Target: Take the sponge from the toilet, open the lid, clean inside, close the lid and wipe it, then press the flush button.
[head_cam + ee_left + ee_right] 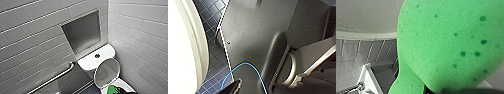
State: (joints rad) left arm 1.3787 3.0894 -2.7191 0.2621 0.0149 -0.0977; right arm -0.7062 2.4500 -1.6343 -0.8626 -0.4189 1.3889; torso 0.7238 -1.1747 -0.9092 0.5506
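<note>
From the head: one toilet [86, 63] in the corner of the tiled walls, lid [107, 72] raised toward the tank. One flush button [97, 55] at the centre of the tank top. One sponge [112, 89] at the bowl's opening just below the lid, pinched by the right gripper [121, 90]; inside the bowl or above it, cannot tell. One grab bar [55, 78] on the side wall, one steel niche [82, 32] above the tank.

From the left wrist: white toilet rim beside dark blue floor tiles [215, 60], grey panel [250, 32], one blue cable [243, 64]. Left gripper [236, 87]: spread or pressed together, cannot tell.

From the right wrist: sponge large and close, white ceramic behind.
</note>
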